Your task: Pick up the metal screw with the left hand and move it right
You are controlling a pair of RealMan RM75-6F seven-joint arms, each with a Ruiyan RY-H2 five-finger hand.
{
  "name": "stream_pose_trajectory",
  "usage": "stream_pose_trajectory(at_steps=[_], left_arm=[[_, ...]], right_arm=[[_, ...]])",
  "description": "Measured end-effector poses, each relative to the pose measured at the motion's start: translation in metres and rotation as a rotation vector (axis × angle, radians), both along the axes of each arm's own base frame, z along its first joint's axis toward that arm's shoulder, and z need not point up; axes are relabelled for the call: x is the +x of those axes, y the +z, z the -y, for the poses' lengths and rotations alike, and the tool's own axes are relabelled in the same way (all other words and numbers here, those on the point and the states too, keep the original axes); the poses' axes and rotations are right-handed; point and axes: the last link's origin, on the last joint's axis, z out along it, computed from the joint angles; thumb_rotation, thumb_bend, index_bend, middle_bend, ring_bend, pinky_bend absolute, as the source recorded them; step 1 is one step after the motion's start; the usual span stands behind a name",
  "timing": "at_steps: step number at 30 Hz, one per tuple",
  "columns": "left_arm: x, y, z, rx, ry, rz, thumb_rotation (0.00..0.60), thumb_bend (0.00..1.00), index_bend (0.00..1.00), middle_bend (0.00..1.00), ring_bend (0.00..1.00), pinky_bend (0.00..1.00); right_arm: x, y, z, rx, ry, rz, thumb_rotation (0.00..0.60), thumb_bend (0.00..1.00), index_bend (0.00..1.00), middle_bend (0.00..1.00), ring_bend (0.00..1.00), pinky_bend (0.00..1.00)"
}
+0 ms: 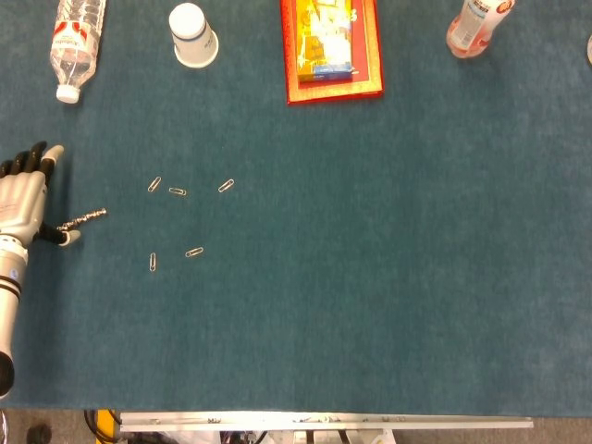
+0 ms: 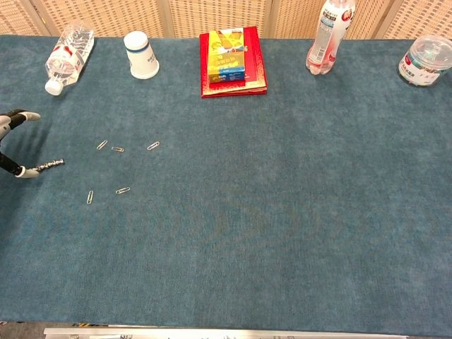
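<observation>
The metal screw (image 1: 85, 218) lies on the blue cloth at the far left, its tip pointing right and slightly away; the chest view has this screw (image 2: 49, 166) too. My left hand (image 1: 23, 196) lies flat just left of it, fingers stretched out and apart. Only its thumb tip (image 1: 67, 235) meets the screw's near end. Nothing is pinched. In the chest view only parts of the left hand (image 2: 15, 116) show at the frame's left edge. The right hand is in neither view.
Several paper clips (image 1: 176, 191) lie scattered just right of the screw. At the back stand a lying water bottle (image 1: 74, 37), an upside-down paper cup (image 1: 192, 35), a red book stack (image 1: 330, 46), a pink bottle (image 1: 474, 26) and a lidded jar (image 2: 427, 60).
</observation>
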Motion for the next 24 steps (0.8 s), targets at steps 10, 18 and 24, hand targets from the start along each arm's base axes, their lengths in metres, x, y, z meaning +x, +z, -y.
stream_pose_trajectory(at_steps=[10, 18, 24], left_arm=[[-0.016, 0.000, -0.010, 0.009, 0.039, -0.006, 0.600, 0.07, 0.00, 0.00, 0.00, 0.07], [-0.015, 0.003, -0.028, 0.027, 0.022, -0.015, 0.600, 0.07, 0.00, 0.00, 0.00, 0.07], [-0.003, 0.004, -0.028, 0.031, -0.019, -0.012, 0.600, 0.07, 0.00, 0.00, 0.00, 0.07]], right_arm=[[-0.001, 0.000, -0.001, -0.002, -0.005, 0.003, 0.600, 0.00, 0.25, 0.14, 0.06, 0.28], [-0.003, -0.001, -0.002, -0.003, -0.011, 0.007, 0.600, 0.00, 0.25, 0.14, 0.06, 0.28], [-0.004, 0.000, -0.004, -0.009, -0.015, 0.009, 0.600, 0.00, 0.25, 0.14, 0.06, 0.28]])
